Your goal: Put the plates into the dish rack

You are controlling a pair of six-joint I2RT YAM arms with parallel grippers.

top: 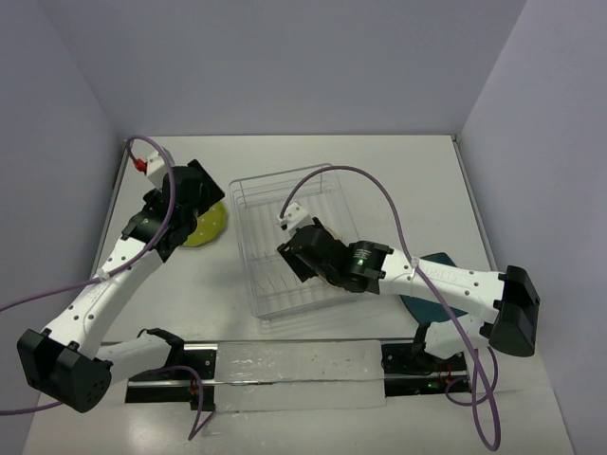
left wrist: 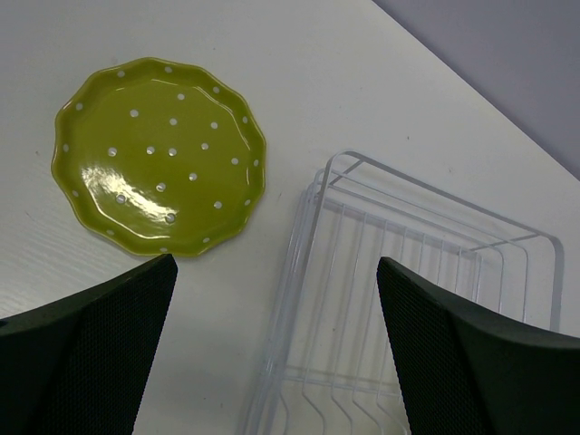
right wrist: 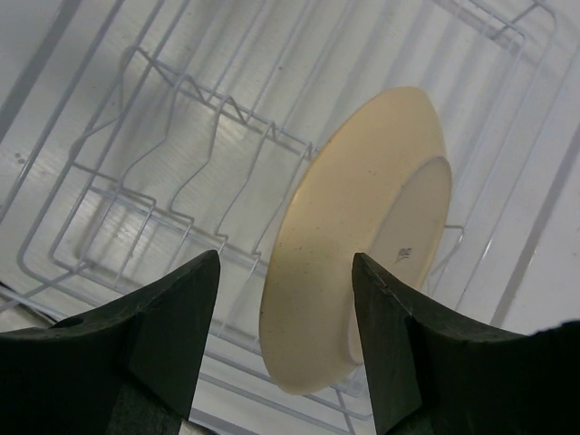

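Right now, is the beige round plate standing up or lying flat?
Standing up. The beige round plate is on its edge, a bit tilted, inside the white wire dish rack; its underside ring shows.

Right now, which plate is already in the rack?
The beige plate, standing on edge inside the rack; the yellow-green plate and the teal plate both lie outside it.

Robot lab booth: bare grey walls (top: 285, 66), white table (top: 398, 171).

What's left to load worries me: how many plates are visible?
3: yellow-green plate left of the dish rack, beige plate standing inside it, dark teal plate right of it, partly under the right arm.
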